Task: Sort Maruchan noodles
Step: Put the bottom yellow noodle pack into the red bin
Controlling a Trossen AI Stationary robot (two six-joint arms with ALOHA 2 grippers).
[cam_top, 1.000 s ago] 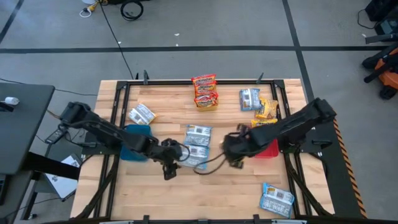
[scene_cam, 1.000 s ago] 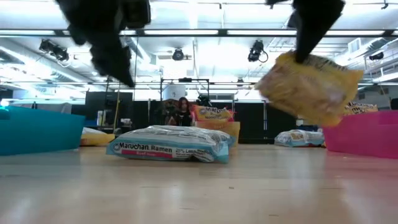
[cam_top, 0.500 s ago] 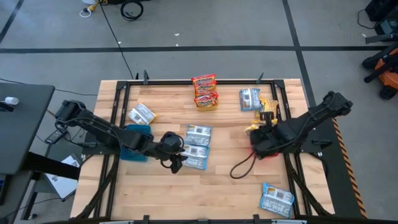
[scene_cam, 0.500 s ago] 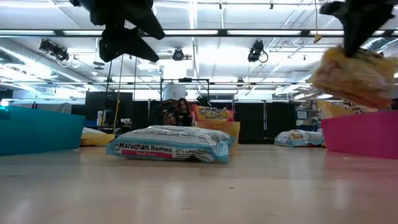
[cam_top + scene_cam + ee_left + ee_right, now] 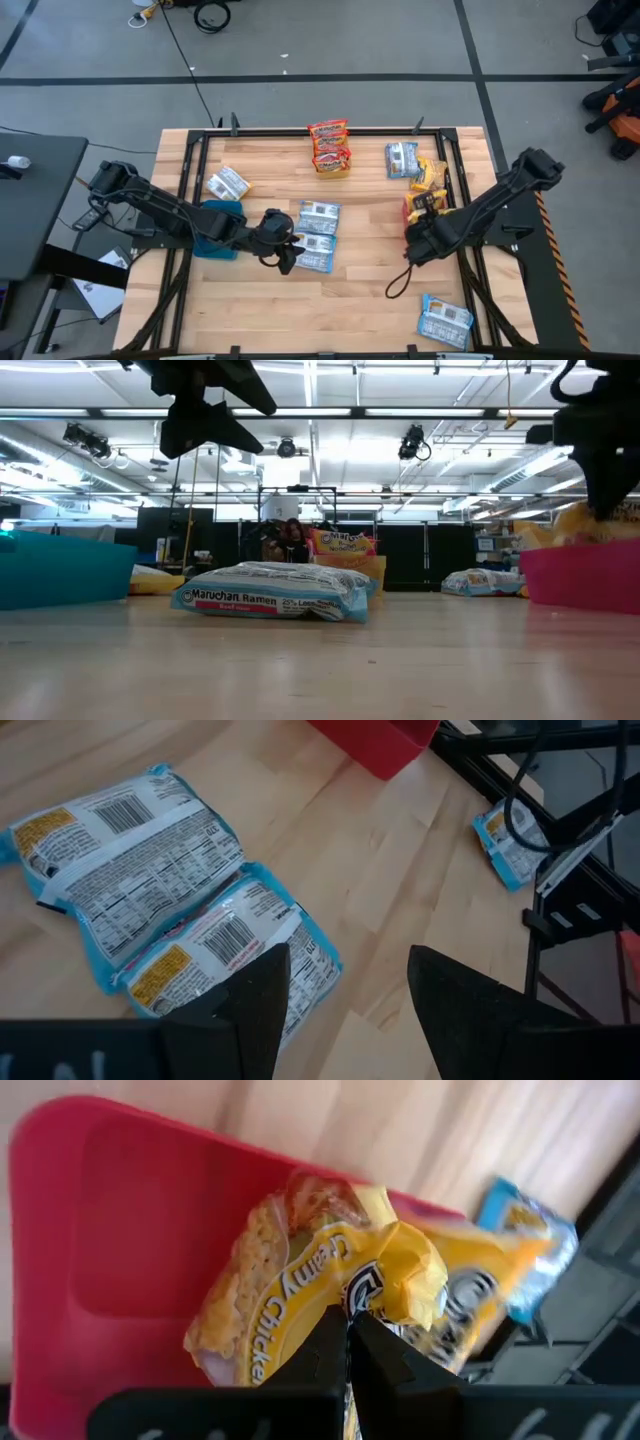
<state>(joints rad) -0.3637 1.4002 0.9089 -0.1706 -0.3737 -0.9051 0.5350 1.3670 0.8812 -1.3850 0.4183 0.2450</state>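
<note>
The Maruchan noodles lie spread on the table (image 5: 380, 300); from above, blue packets (image 5: 317, 236) sit mid-table beside the left gripper (image 5: 285, 255). Low down, one blue packet (image 5: 272, 592) lies flat. The left wrist view shows its fingers (image 5: 255, 1005) apart, holding nothing. The right gripper (image 5: 348, 1342) pinches a yellow packet (image 5: 330, 1295) over the red bin (image 5: 110, 1250).

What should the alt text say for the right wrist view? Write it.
The right gripper is shut on a yellow noodle packet, holding it over a red bin. Pale wooden table shows beyond the bin.
</note>
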